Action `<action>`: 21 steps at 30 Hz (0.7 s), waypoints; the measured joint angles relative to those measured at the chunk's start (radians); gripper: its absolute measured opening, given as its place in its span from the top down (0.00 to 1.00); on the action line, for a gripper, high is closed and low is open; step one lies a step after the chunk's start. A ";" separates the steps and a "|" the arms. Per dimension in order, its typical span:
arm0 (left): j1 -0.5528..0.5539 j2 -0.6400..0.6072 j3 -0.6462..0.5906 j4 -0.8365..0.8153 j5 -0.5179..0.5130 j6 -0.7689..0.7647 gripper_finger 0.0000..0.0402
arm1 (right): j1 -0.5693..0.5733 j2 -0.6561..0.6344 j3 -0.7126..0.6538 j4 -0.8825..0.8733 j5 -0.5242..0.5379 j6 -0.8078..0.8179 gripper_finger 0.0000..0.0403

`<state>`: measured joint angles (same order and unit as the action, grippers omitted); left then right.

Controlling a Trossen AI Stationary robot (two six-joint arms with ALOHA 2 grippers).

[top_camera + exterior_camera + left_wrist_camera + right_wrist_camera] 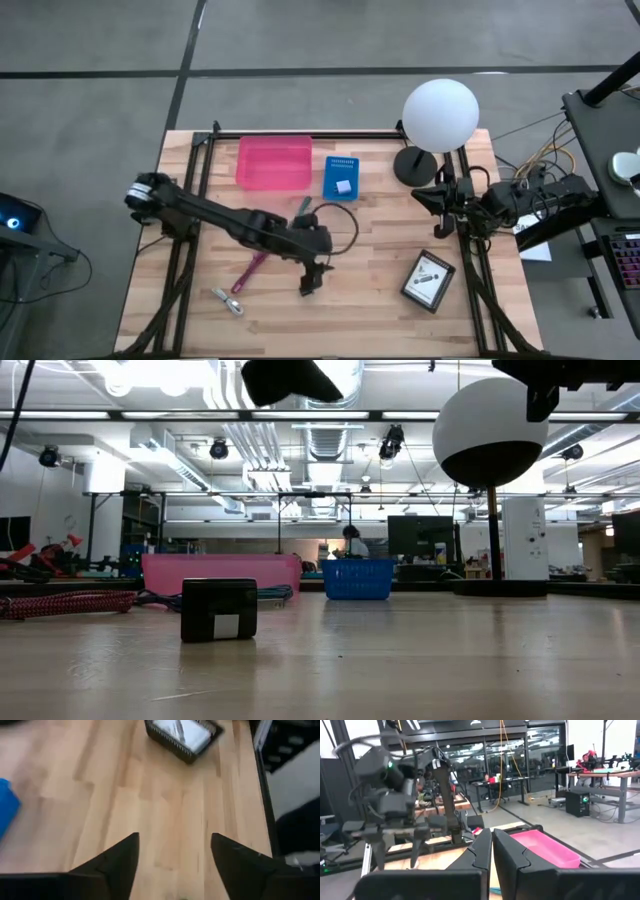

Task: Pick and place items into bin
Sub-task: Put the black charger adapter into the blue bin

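Note:
My left gripper point(309, 283) point(172, 852) hangs open over bare wood in the table's near middle and touches nothing. A bundled magenta cable lies on the table to its left, and a small whitish item lies nearer the front edge. A black-framed tray with a white printed card point(428, 282) point(183, 735) rests flat to its right. The pink bin point(273, 162) point(220, 573) stands at the far side, with a small blue basket point(342, 177) point(357, 578) beside it. My right gripper point(491, 851) waits shut at the table's right edge point(445, 200).
A white globe lamp point(440, 115) point(490, 430) stands on its dark base at the far right. Black frame rails point(190, 250) run along both sides of the table. A black boxy thing point(218, 610) sits on the wood in the low view. Bare wood lies between the left gripper and the card tray.

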<state>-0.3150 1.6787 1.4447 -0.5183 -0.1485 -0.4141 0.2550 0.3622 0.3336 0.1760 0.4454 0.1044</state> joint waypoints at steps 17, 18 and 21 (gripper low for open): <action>-0.045 0.212 -0.008 -0.203 0.219 -0.288 0.32 | 0.000 0.001 0.000 -0.073 0.001 -0.010 0.98; -0.047 0.216 -0.011 -0.202 0.220 -0.288 0.32 | 0.000 0.000 0.000 -0.073 0.001 -0.010 0.98; -0.053 0.227 -0.011 -0.196 0.222 -0.289 0.32 | 0.000 0.000 0.000 -0.073 0.001 -0.011 0.98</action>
<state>-0.3680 1.9053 1.4333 -0.7145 0.0737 -0.7029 0.2546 0.3626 0.3332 0.1028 0.4461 0.0933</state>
